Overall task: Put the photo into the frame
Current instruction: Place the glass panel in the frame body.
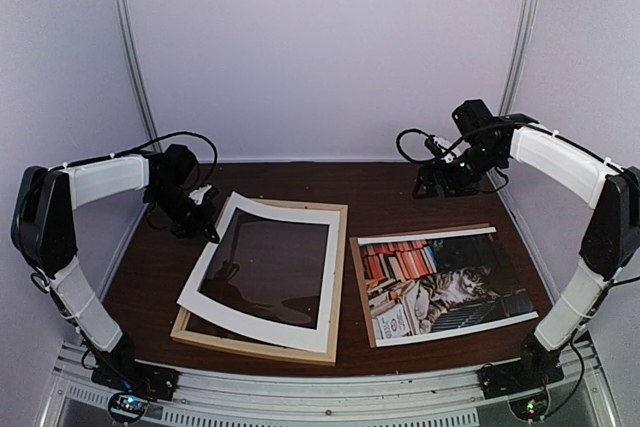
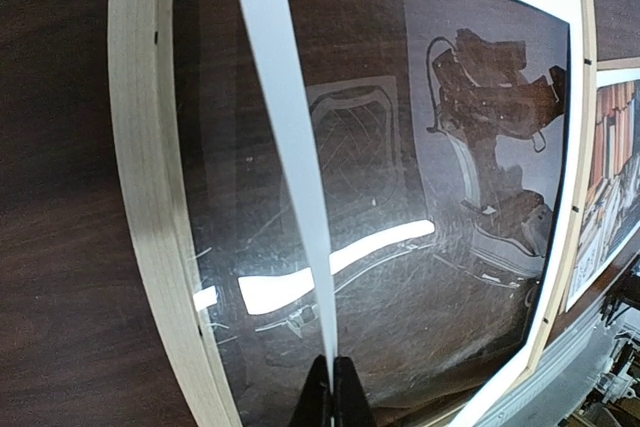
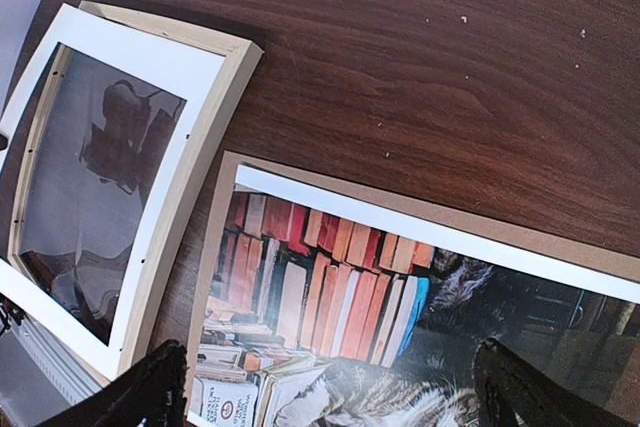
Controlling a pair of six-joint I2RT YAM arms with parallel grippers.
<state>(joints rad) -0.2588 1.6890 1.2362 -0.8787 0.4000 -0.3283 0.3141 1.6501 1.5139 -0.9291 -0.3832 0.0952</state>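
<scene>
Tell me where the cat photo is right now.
In the top view the photo lies face up on the brown backing board, on the right side of the table, just right of the frame.

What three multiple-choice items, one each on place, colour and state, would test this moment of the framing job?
1. Where does the photo lie, relative to the frame?
A) inside it
B) right of it, on the brown backing board
C) left of it

2. What colour is the mat lying askew over the frame?
A) white
B) black
C) red

3. How is the left claw?
A) wide open
B) shut on the mat's edge
C) shut on the photo

Answers:
1 B, the print rests on the board beside the frame.
2 A, its border shows white all round.
3 B, the left wrist view shows the tips pinched on the white strip.
</scene>
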